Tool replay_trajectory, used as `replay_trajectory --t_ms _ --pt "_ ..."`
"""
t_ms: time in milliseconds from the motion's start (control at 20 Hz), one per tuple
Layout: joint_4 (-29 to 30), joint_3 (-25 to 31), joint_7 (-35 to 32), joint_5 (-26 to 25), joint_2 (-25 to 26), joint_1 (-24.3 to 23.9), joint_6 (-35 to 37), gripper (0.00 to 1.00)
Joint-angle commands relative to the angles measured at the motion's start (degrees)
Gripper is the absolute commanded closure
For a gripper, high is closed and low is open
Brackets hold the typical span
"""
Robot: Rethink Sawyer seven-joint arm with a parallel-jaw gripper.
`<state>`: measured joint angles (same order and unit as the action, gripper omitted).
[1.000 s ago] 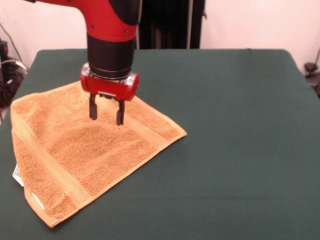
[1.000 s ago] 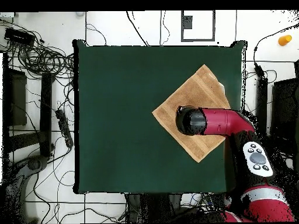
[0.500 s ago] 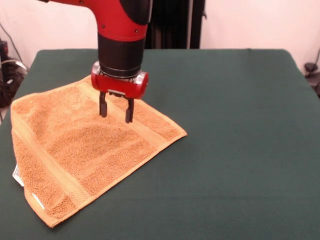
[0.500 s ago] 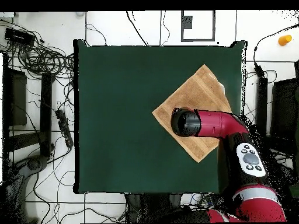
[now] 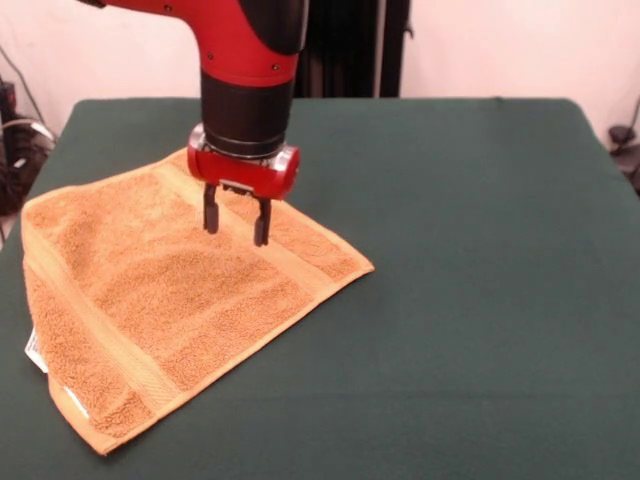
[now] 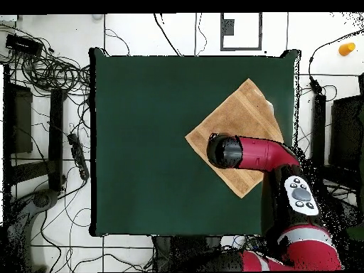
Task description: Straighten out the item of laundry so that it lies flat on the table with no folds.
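A golden-orange terry hand towel [image 5: 165,285] lies spread on the dark green bench [image 5: 470,290], directly beneath and extending mostly toward the camera from the fingers [image 5: 236,222] in the front view. The two dark fingers point straight down, parted by a moderate gap and holding nothing; whether their tips touch the cloth cannot be told. A woven band [image 5: 270,245] runs under the fingers. A small white tag [image 5: 35,350] shows at the towel's edge, well apart from them. In the overhead view, the arm [image 6: 245,151] covers the fingers above the towel [image 6: 238,117].
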<state>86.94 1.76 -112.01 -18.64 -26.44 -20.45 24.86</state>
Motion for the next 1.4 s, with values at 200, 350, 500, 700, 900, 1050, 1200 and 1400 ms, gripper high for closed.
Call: replay_trajectory --t_ms 200,350,500,700,900,1050,1200,1400 --pt "6.70 -0.98 -17.81 8.12 4.70 7.31 -5.06 0.00" --pt "7.04 -1.84 -17.95 10.12 4.86 8.51 -5.63 0.00" --pt "7.43 -2.83 -18.06 11.98 4.82 9.80 -5.95 0.00" --pt "7.02 -2.45 -16.35 13.77 6.56 9.63 -8.06 0.00" --pt "5.41 -0.99 -14.06 14.68 9.73 8.21 -11.27 0.00" --pt "5.20 -0.59 -13.82 15.52 10.99 8.08 -13.21 0.00" --pt "4.32 -0.02 -12.78 16.16 12.41 7.61 -14.52 0.00" --pt "1.32 0.92 -11.04 15.98 16.46 6.45 -18.69 0.00"
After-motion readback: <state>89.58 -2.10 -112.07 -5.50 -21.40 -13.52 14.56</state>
